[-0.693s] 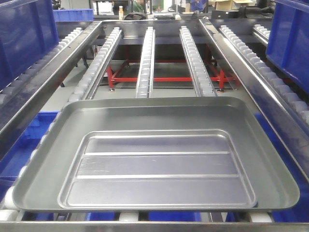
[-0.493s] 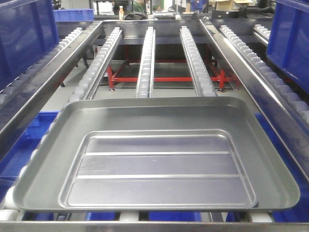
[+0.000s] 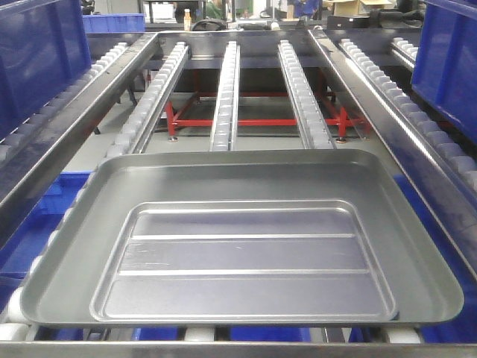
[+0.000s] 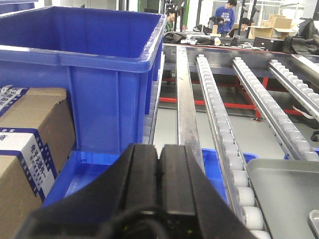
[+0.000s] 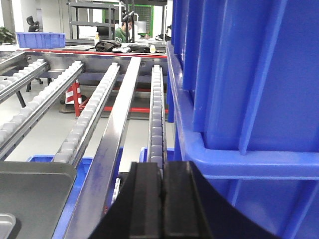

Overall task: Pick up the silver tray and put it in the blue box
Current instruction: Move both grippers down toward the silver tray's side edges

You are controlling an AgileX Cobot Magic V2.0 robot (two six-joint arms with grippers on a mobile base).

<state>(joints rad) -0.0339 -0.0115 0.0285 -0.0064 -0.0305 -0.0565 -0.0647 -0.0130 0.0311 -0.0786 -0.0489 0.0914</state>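
I'm on the front view, and I count two silver trays on the roller conveyor, one inside the other. The shallow brushed-metal silver tray (image 3: 242, 257) with two lengthwise ridges lies flat in the wider flared-rim silver tray (image 3: 246, 171), at the near end of the lane. Three roller rails (image 3: 226, 89) run away beyond them, over a red steel frame (image 3: 253, 121). Two deep blue plastic crates flank the lane, the left blue box (image 3: 37, 52) and the right blue box (image 3: 447, 60), both apart from the trays. On the left gripper (image 4: 159, 154) the black fingers are pressed together with nothing between them, near the left blue box, with two brown cardboard cartons (image 4: 37, 114) just beside it. The right gripper (image 5: 163, 172) is pinched together too and empty, close beside the right blue box.
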